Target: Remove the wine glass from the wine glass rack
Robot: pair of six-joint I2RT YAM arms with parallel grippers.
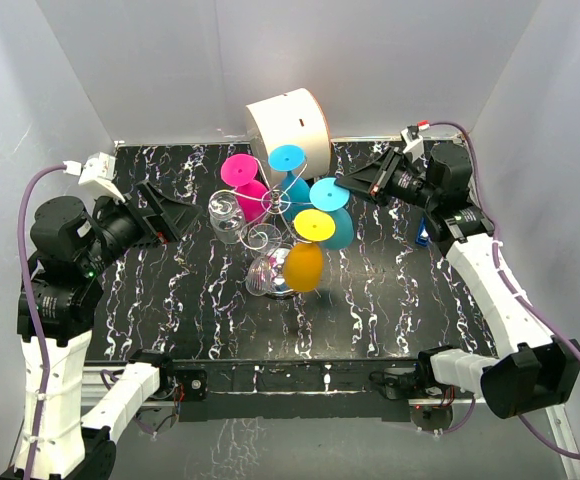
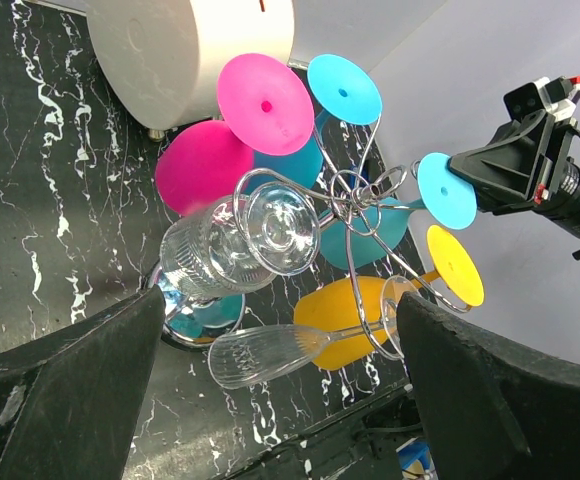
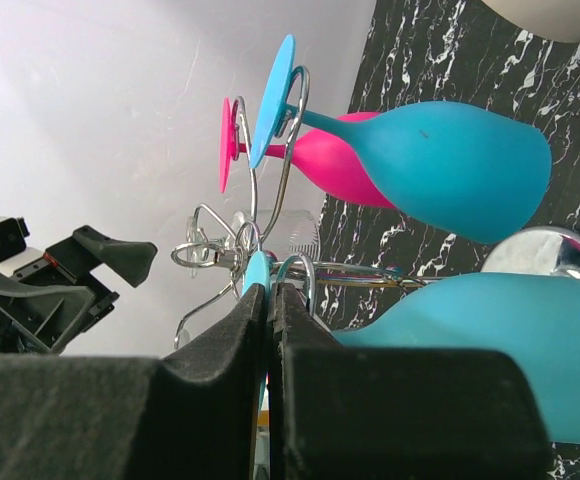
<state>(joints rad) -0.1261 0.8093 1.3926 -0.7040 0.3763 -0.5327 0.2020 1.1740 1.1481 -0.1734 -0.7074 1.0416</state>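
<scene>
On a black marbled table [image 1: 170,310] walled in white, the wine glass rack [image 1: 267,205] stands at centre, glasses hung by their feet. I have the right gripper [image 1: 358,184] pinched on the foot of the teal wine glass [image 1: 328,193], probably to slide it off its scroll. The left gripper [image 1: 185,215] stands wide apart. A yellow glass [image 1: 308,255] hangs close below, and a white drum [image 1: 285,125] sits behind.

Left gripper [image 1: 180,220] at 9 o'clock, jaws spread wide, facing 3. Right gripper [image 1: 358,184] at 2 o'clock, fingers pinched together, facing 9.
</scene>
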